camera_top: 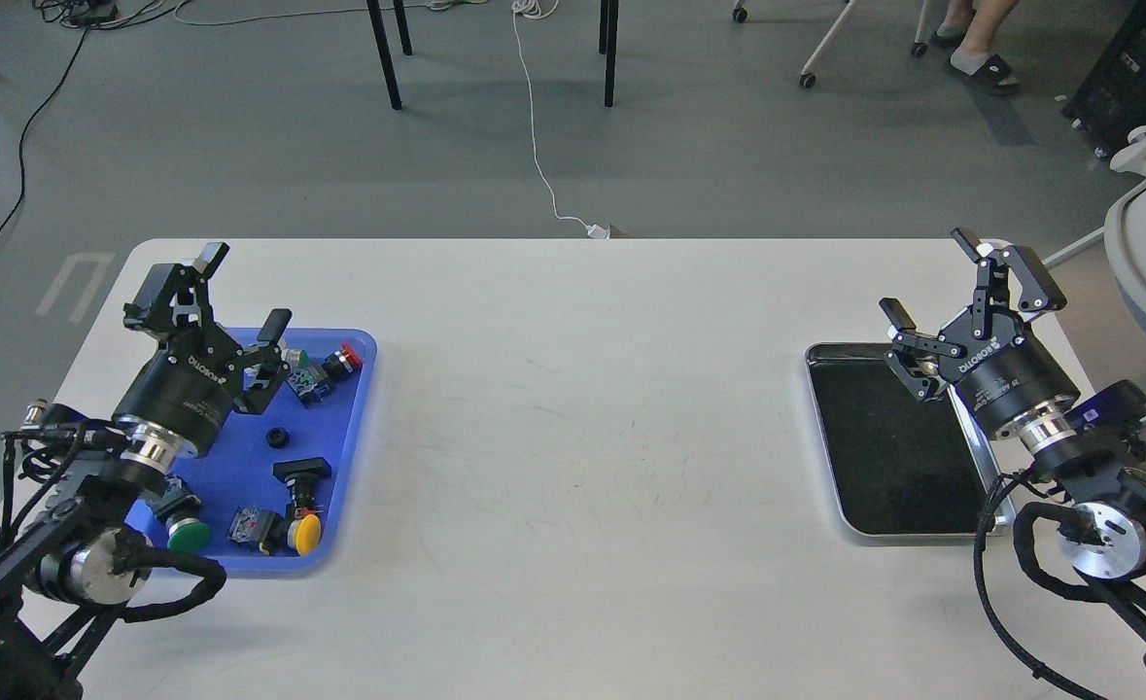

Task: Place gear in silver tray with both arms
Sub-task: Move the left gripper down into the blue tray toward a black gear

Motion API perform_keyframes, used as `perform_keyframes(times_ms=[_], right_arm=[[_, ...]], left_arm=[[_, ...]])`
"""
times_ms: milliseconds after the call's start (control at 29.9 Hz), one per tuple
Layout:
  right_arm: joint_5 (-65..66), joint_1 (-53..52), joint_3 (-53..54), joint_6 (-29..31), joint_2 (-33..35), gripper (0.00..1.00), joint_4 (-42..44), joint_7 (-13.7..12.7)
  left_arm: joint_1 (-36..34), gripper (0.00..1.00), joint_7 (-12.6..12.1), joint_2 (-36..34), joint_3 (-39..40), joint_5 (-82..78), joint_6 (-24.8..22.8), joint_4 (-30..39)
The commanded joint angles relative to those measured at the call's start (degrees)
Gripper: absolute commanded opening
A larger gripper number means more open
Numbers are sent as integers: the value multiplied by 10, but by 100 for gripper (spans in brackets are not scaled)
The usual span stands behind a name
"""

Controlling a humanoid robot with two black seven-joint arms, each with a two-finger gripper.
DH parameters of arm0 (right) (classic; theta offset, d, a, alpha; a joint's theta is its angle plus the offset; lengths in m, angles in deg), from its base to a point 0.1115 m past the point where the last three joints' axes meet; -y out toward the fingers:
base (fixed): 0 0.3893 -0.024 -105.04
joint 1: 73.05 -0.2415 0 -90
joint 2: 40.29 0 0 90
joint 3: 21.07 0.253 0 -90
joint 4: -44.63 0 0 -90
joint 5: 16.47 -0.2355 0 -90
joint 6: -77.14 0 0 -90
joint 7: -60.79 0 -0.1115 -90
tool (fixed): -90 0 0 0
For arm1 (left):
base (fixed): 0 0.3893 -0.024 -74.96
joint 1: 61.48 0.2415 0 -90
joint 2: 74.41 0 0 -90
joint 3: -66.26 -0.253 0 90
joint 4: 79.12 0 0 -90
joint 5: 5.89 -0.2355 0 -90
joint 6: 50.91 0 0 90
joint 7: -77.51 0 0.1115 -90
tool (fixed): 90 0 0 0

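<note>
Head view: left tool (221, 292) is spread wide, grasping nothing, above the far left part of the blue tray (339, 486). Right tool (961, 287) is likewise released and empty, above the far right corner of the silver tray (825, 467). Blue tray holds a small black gear (277, 438) among coloured push buttons (305, 530). Both trays lie well apart on the white worktop (573, 408).
</note>
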Motion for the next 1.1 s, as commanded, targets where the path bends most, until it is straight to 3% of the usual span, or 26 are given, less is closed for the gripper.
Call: perform_keyframes(times_ms=[0,334,501,568,635,902,1069], right_arm=[[0,0,0,0,1,99,0,0],[0,0,0,0,2,99,0,0],[0,0,0,0,2,99,0,0],[0,0,0,0,2,99,-1,0],[0,0,0,0,2,99,0,0],[0,-1,1,0,2,99,-1,0],[0,-1,0,0,2,99,-1,0]], left_arm=[[6,98,0,-3,4,-12,2,26],[0,98,0,-41,2,-15,-13,20],[-49,98,2,-125,-8,-149,-85,24],[-70,98,15,-161,-7,-244,-131,24],[-93,98,34,-190,-8,-328,-146,24],[-148,98,34,-287,-75,-730,-145,19],[-188,98,34,-286,-171,-902,-38,-37]])
